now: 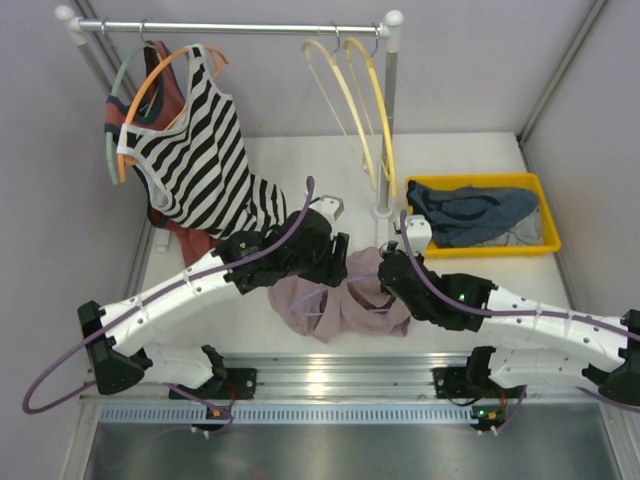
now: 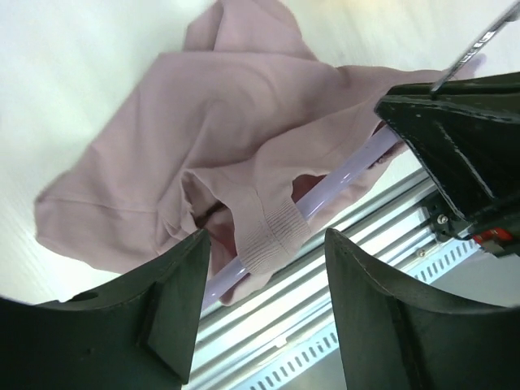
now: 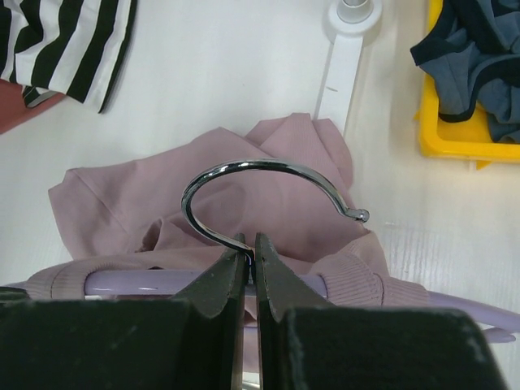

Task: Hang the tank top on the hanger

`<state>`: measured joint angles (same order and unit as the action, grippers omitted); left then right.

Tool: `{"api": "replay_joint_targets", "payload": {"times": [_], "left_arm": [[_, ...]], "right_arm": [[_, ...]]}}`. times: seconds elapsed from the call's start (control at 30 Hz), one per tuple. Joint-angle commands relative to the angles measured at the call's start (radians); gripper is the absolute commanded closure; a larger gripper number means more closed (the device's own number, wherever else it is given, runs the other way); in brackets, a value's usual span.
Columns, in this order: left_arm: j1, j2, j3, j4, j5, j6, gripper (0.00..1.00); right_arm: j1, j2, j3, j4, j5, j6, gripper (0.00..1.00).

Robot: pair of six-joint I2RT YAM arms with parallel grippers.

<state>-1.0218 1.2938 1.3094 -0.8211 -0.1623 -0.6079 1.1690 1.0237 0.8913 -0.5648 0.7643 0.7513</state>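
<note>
The pink-mauve tank top point(image 1: 345, 300) lies crumpled on the white table between the two arms. It fills the left wrist view point(image 2: 219, 138) and the right wrist view point(image 3: 162, 203). The lavender hanger point(image 2: 341, 180) runs through it, a ribbed strap point(image 2: 272, 236) draped over its bar. My right gripper point(image 3: 251, 244) is shut on the base of the hanger's metal hook point(image 3: 244, 166), above the bar point(image 3: 138, 282). My left gripper point(image 2: 268, 268) is open and empty, its jaws either side of the strap and bar end, just above them.
A clothes rail point(image 1: 240, 28) at the back holds a black-and-white striped top point(image 1: 195, 160) on an orange hanger and two pale yellow hangers point(image 1: 355, 100). A yellow tray point(image 1: 480, 185) with dark clothes sits at the right. The rail's white post point(image 3: 341, 73) stands behind the top.
</note>
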Motion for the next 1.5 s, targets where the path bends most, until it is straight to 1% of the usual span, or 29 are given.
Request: {"api": "replay_joint_targets", "payload": {"times": [0.0,0.07,0.13,0.17,0.2,0.23,0.3,0.43,0.53,0.67,0.87,1.07,1.23,1.3,1.4,1.43,1.47], "left_arm": [[-0.003,-0.053,0.053,0.025,-0.023,0.173,0.36],[-0.001,-0.07,0.03,0.037,-0.02,0.268,0.33],[0.008,-0.1,0.007,0.083,0.044,0.333,0.3],[0.014,-0.111,-0.018,0.105,0.079,0.347,0.29],[0.025,-0.134,-0.03,0.126,0.155,0.361,0.29],[0.032,-0.14,-0.056,0.16,0.2,0.381,0.28],[0.04,-0.154,-0.082,0.189,0.266,0.401,0.28],[0.051,-0.145,-0.148,0.24,0.334,0.45,0.27],[0.058,-0.133,-0.173,0.272,0.363,0.47,0.27],[0.071,-0.128,-0.191,0.304,0.44,0.49,0.27],[0.088,-0.091,-0.211,0.298,0.461,0.519,0.28],[0.089,-0.088,-0.245,0.324,0.512,0.516,0.28],[0.089,-0.091,-0.272,0.353,0.553,0.508,0.31],[0.089,-0.097,-0.28,0.37,0.567,0.504,0.34],[0.088,-0.105,-0.301,0.385,0.581,0.497,0.47],[0.088,-0.106,-0.305,0.389,0.584,0.496,0.59],[0.089,-0.114,-0.309,0.393,0.587,0.496,0.66]], "right_arm": [[0.014,-0.028,0.058,0.065,0.014,-0.015,1.0],[0.015,-0.037,0.06,0.071,0.003,-0.035,1.0],[0.015,-0.045,0.066,0.062,-0.002,-0.047,1.0],[0.015,-0.048,0.067,0.059,-0.002,-0.05,1.0],[0.015,-0.051,0.072,0.054,0.0,-0.053,1.0],[0.015,-0.053,0.074,0.048,0.0,-0.056,1.0],[0.015,-0.057,0.075,0.045,-0.008,-0.063,1.0],[0.015,-0.068,0.074,0.043,-0.019,-0.067,1.0],[0.015,-0.07,0.075,0.043,-0.023,-0.07,1.0],[0.015,-0.074,0.081,0.033,-0.023,-0.073,1.0],[0.014,-0.086,0.083,0.029,-0.028,-0.072,1.0],[0.015,-0.094,0.093,0.022,-0.028,-0.075,1.0],[0.015,-0.093,0.107,0.019,-0.03,-0.086,1.0],[0.015,-0.091,0.113,0.019,-0.026,-0.089,1.0],[0.015,-0.088,0.12,0.017,-0.025,-0.09,1.0],[0.015,-0.086,0.121,0.017,-0.026,-0.093,1.0],[0.015,-0.082,0.126,0.016,-0.025,-0.093,1.0]]}}
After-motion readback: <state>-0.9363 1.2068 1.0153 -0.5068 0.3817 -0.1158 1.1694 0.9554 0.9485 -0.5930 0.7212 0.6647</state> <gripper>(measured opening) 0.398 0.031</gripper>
